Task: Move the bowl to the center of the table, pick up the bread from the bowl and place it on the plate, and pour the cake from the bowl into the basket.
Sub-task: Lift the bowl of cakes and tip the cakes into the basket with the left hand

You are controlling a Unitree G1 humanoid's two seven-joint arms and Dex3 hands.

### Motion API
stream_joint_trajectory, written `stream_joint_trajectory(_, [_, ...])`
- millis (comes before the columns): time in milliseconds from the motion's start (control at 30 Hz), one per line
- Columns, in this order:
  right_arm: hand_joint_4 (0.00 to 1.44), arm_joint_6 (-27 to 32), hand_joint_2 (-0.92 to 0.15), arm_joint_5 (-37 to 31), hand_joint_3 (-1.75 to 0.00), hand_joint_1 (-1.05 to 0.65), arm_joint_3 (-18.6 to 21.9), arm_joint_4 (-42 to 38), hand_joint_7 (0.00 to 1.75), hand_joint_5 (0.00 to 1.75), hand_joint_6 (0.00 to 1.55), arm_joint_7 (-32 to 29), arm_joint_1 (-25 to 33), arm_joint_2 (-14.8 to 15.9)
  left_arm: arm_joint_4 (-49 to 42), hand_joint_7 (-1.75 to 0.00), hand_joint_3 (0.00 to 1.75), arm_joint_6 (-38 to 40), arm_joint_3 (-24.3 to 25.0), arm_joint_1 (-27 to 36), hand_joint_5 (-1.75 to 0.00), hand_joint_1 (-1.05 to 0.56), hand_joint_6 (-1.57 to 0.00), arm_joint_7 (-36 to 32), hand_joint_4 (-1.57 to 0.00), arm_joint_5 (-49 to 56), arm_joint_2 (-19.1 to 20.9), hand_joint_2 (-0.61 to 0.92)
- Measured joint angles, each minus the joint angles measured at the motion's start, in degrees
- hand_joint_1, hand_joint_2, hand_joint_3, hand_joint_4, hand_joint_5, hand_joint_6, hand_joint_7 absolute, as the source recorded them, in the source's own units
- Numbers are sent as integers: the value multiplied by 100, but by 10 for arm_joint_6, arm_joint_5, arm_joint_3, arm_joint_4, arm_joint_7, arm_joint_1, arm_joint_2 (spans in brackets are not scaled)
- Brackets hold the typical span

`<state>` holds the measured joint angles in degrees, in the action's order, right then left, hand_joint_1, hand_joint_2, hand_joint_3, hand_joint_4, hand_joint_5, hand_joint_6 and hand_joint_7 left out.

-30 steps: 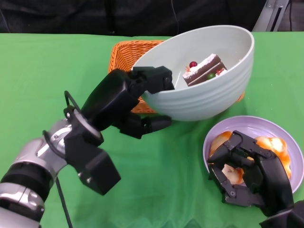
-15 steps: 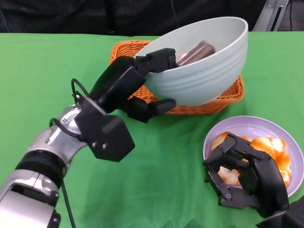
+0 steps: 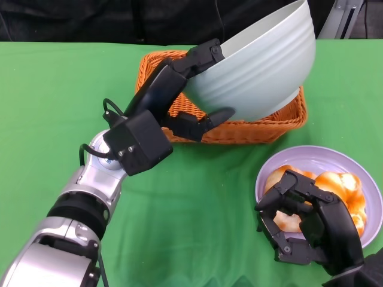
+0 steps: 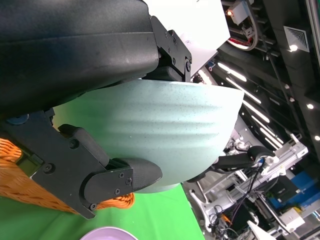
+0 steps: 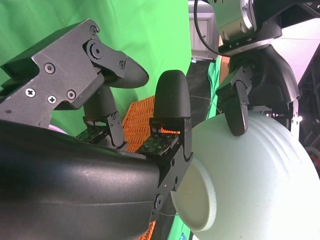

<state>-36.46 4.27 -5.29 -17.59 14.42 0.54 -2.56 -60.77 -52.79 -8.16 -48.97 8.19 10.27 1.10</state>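
Fingers [image 3: 200, 57] of our left hand [image 3: 173, 95] pinch the rim of the bowl [image 3: 263, 72], tipped steeply over the basket [image 3: 287, 122] in the head view; our right hand [image 3: 305, 224] hovers empty above the bread [image 3: 341, 185] on the plate [image 3: 317, 156]. The cake is hidden, so it could land outside if we tilt off-centre. Our right wrist view shows the bowl's underside [image 5: 250, 180] high up. Our left wrist view shows one finger [image 4: 125, 177] bracing the bowl [image 4: 165, 130]; a thin pinch could slip.
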Motion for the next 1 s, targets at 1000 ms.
stream_joint_trajectory(1000, [65, -10, -53, -13, -91, -16, -2, -4, 132, 159, 64, -11, -1, 0, 79, -153, 134, 310, 126, 0, -175, -14, -75, 146, -80, -216, -86, 42])
